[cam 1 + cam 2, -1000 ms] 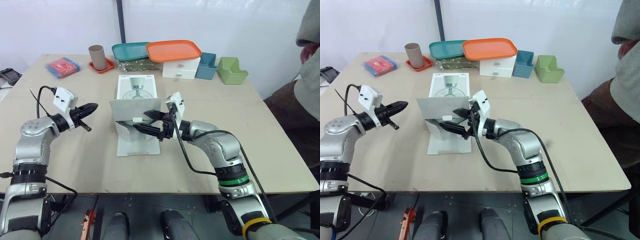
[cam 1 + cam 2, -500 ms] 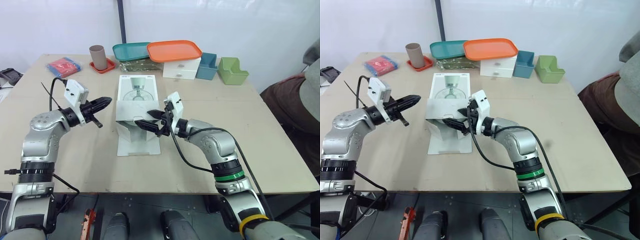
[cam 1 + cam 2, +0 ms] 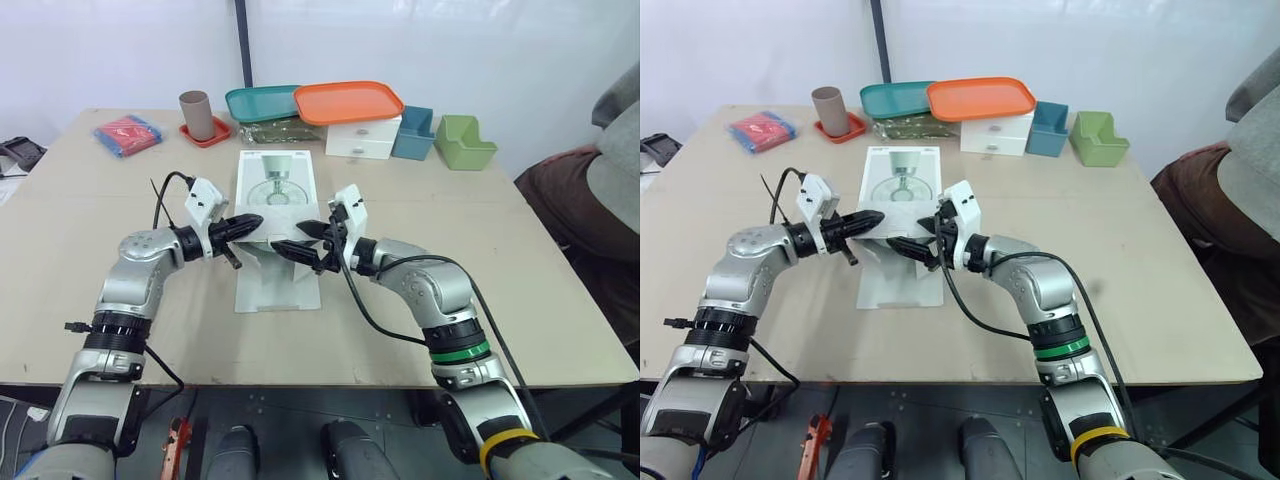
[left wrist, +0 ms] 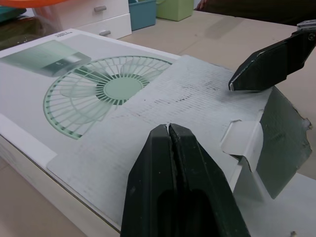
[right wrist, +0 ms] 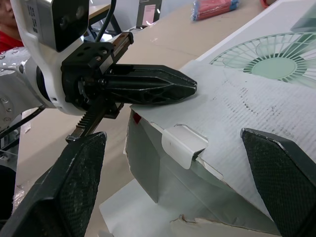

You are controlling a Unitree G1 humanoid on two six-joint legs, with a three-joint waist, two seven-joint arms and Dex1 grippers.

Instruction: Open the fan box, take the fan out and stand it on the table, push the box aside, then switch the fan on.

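Left hand (image 3: 254,221) is in at the near end of the fan box (image 3: 276,176), its two black fingers pressed tight together and holding nothing, the tip right at the left edge of the opened flap (image 4: 197,98); whether it touches the card, I can't tell. Across from it, the right hand (image 3: 291,237) is spread wide, one finger on each side of the flap's little tuck tab (image 5: 182,144), gripping nothing. The white box lies flat in the middle of the counter (image 3: 520,260), fan picture facing up, with its open end toward the robot. That flap is folded back over the lid and sits between the two hands, and a lower panel (image 3: 278,291) lies flat on the counter below them. The mouth of the box is dark, so what is inside can't be made out. Along the far edge there's a brown cup (image 3: 195,113) on a red coaster, a red packet (image 3: 126,133) well off to the left, and a teal tray (image 3: 260,102). An orange tray (image 3: 348,101) rests on a white drawer unit (image 3: 362,139), with a greenish bag (image 3: 278,130) beside it. Then come a blue bin (image 3: 413,132) and a green bin (image 3: 464,141), contents hidden from here. A person (image 3: 605,170) sits at the counter's right side.
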